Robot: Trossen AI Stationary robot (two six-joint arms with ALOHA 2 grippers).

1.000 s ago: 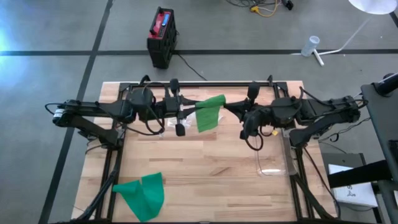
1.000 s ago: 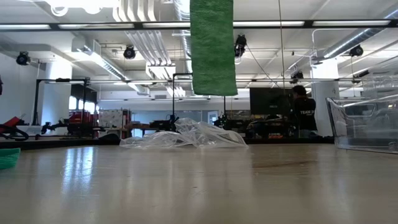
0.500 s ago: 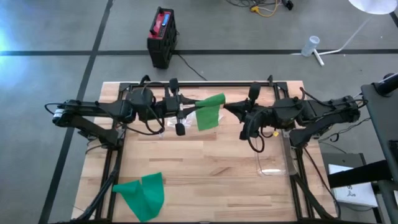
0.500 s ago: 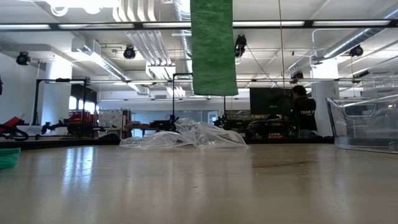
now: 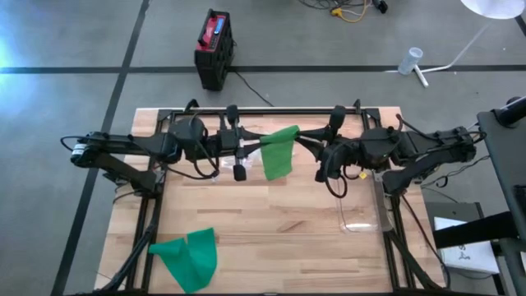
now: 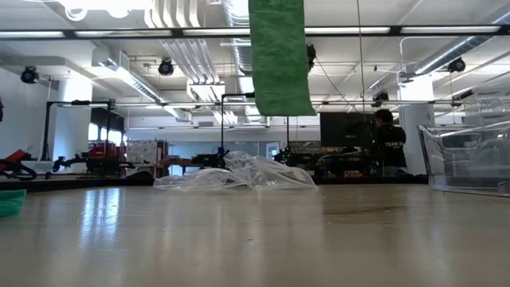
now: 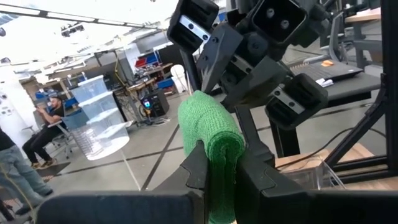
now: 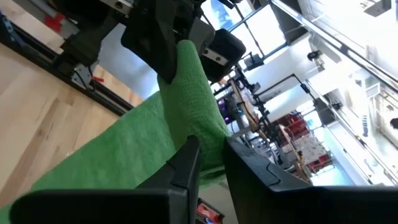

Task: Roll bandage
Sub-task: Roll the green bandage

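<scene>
Left gripper (image 7: 221, 177): my fingers closed on the rolled end of the green bandage (image 5: 279, 150), held in the air above the far part of the table (image 5: 271, 222).
Right gripper (image 8: 208, 163): fingers on either side of the same roll, facing the left gripper; whether they pinch or merely bracket it, I cannot tell.
Bandage: loose tail hangs down from the roll, clear of the table. I judge it light, soft, stretchy and limp; best held at the firm rolled core, not the tail.
Second green bandage (image 5: 187, 256): lies well apart from the held one, at the near left corner.
</scene>
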